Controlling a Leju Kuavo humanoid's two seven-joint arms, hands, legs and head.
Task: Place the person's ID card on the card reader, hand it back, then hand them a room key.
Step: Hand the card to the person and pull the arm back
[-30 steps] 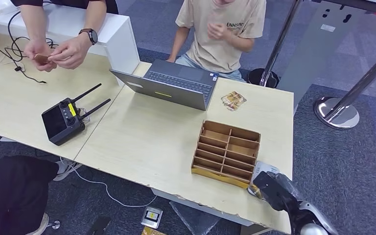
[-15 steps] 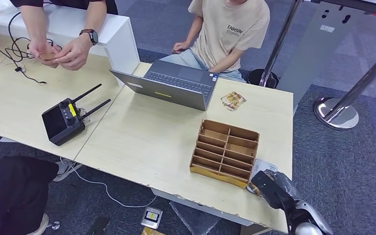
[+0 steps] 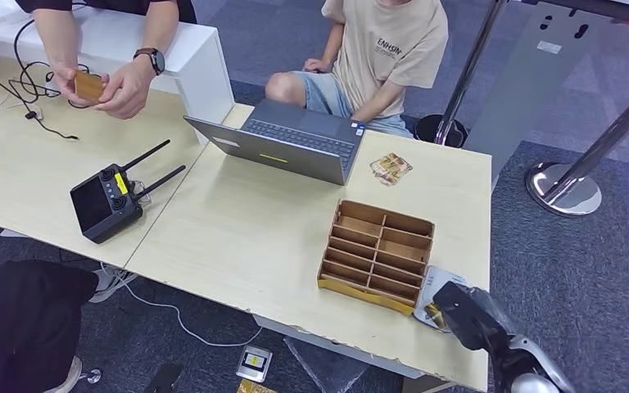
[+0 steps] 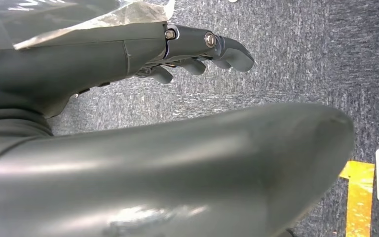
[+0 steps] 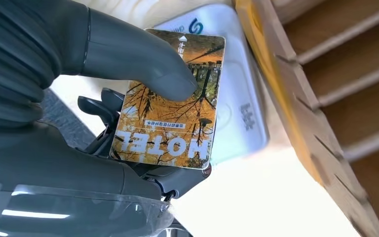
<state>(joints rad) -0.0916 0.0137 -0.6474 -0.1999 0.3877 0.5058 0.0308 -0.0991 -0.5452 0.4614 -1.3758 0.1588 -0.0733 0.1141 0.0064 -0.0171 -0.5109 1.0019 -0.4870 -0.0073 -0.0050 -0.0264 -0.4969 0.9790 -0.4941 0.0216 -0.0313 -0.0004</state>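
- The card marked HOTEL is pinched under the right hand's thumb, over the white card reader.
- Just beyond stands a wooden tray on the pale table.
- The left hand hangs empty, fingers loosely curled, over grey carpet.
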